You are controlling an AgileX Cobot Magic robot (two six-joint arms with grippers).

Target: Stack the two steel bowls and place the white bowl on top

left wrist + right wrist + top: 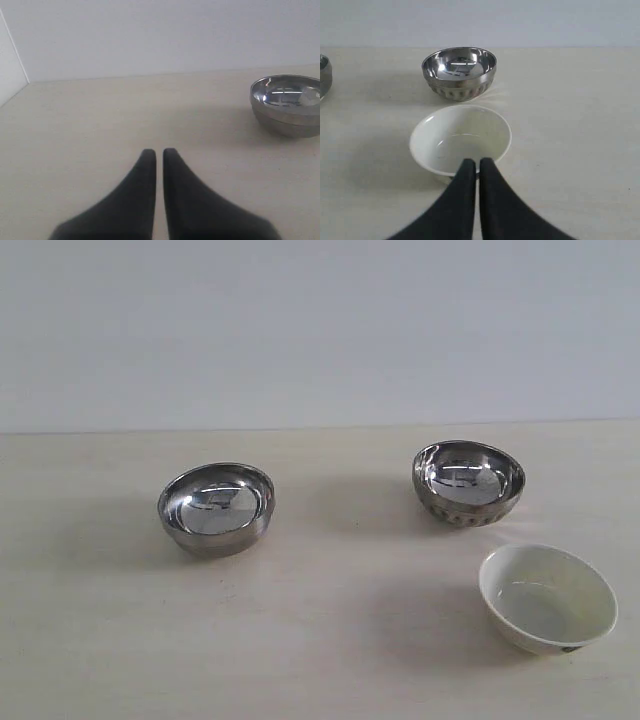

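A smooth-sided steel bowl (216, 507) sits left of the table's middle. The rounder steel bowl with a dimpled lower band (468, 483) stands to the right, further back. The cream-white ceramic bowl (547, 598), with a small dark mark near its base, rests at the front right. All three are upright, empty and apart. Neither arm shows in the exterior view. My left gripper (158, 151) is shut and holds nothing, with the smooth bowl (287, 104) off to one side. My right gripper (477, 161) is shut and empty, its tips just short of the white bowl (460, 138), the dimpled bowl (459, 71) beyond.
The pale wooden table (320, 640) meets a plain white wall (320, 330) at the back. In the left wrist view a wall corner (15, 55) borders the table. The smooth bowl's edge (324, 75) shows at the right wrist view's border.
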